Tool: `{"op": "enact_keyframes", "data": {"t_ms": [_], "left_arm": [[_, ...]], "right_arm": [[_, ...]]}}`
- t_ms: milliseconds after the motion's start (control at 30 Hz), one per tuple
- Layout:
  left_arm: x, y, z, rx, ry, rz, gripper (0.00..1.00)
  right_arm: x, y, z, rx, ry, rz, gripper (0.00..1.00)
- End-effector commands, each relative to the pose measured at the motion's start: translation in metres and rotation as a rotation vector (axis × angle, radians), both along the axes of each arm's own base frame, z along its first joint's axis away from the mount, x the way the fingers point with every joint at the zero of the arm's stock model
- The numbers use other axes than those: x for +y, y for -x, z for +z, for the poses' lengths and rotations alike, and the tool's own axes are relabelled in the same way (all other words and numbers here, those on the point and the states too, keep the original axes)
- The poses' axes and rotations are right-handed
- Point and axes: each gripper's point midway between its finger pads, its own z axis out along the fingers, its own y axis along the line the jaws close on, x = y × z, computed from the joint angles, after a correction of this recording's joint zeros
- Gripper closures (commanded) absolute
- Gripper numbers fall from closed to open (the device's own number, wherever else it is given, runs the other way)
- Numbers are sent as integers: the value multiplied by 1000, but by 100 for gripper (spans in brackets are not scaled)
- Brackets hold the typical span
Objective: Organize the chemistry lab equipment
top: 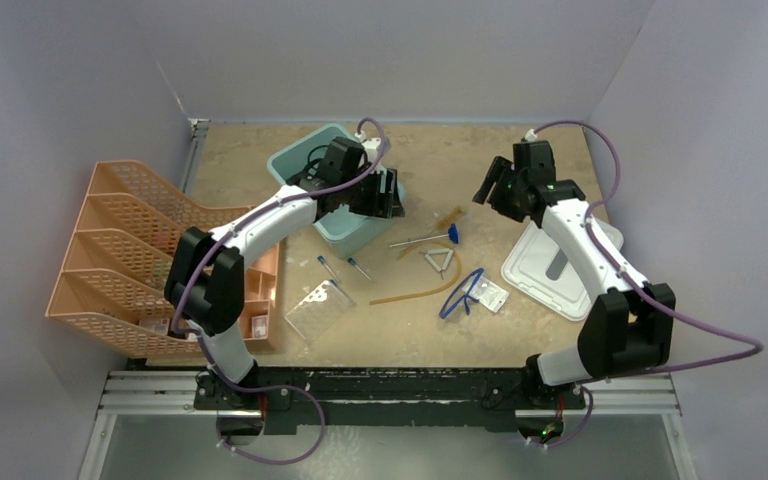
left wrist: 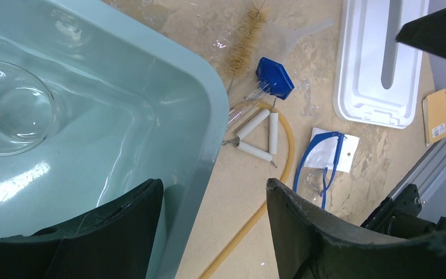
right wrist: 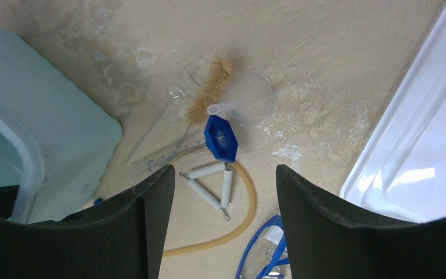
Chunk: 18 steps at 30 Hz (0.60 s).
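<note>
The right claw (right wrist: 223,174) (wide, empty) aims at the white triangle (right wrist: 204,194); the left claw (left wrist: 213,185), equally wide, straddles the rim of the teal bin (left wrist: 211,135).

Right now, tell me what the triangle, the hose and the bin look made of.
Triangle: matte white tubes, ceramic-looking, strung on twisted metal wire. Hose: dull amber, bends freely, probably rubber. Bin: glossy teal with soft reflections, probably plastic.

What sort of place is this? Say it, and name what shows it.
Probably a walled robot test cell staged as a chemistry bench: a bristle brush, white triangle and blue-framed safety glasses lie on a worn table between plain grey walls.
</note>
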Motion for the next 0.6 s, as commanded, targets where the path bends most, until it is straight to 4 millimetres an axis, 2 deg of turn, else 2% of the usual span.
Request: {"op": "enact_keyframes", "data": {"t_ms": [0,233,367,567], "left_arm": [[4,-9,38,-99,35,66,34],[31,-21,79,-232,24,223,31],[48,-17,99,-298,48,301,31],[61,-6,108,-319,76,349,30]], "right_arm": [[6,-12,-10,19,63,101,35],[28,-8,-26,90,143,171,38],[46,2,-34,56,92,195,39],[58,6,-59,18,119,252,54]]}}
